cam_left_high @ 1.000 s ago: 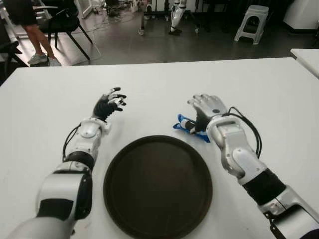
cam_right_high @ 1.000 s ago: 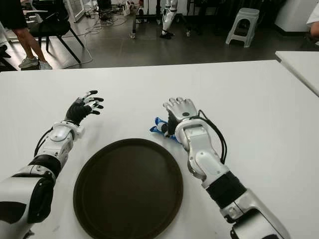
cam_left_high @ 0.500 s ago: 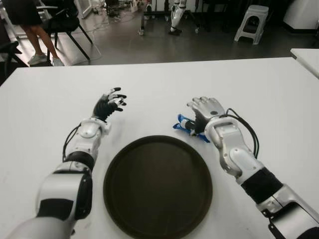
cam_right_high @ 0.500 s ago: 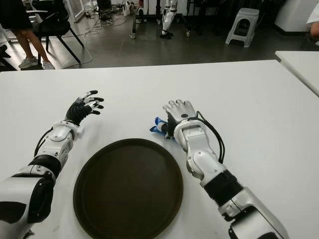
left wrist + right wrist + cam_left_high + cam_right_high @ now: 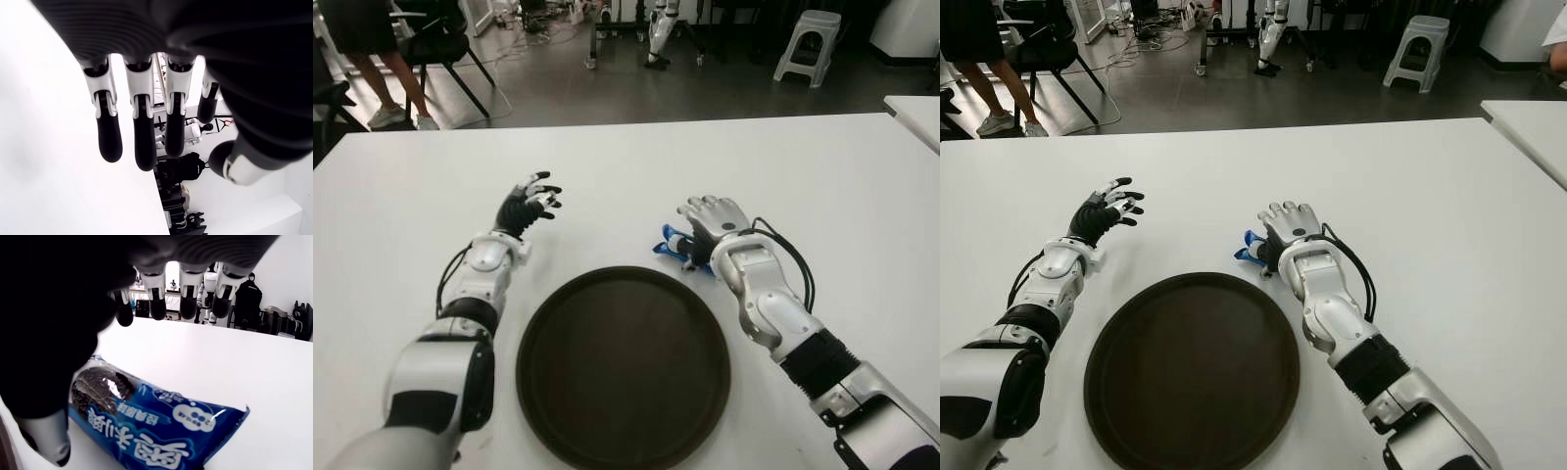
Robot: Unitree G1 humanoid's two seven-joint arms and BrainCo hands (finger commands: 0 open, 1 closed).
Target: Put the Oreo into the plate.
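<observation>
Right hand (image 5: 710, 217) lower over Oreo (image 5: 146, 423) than before, fingers spread.

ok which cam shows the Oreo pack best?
Right wrist view: the Oreo pack lies flat on the table, printed face partly visible under the open right hand. Both eye views show only a blue edge beside that hand, beyond the plate. Left wrist view shows none.
</observation>
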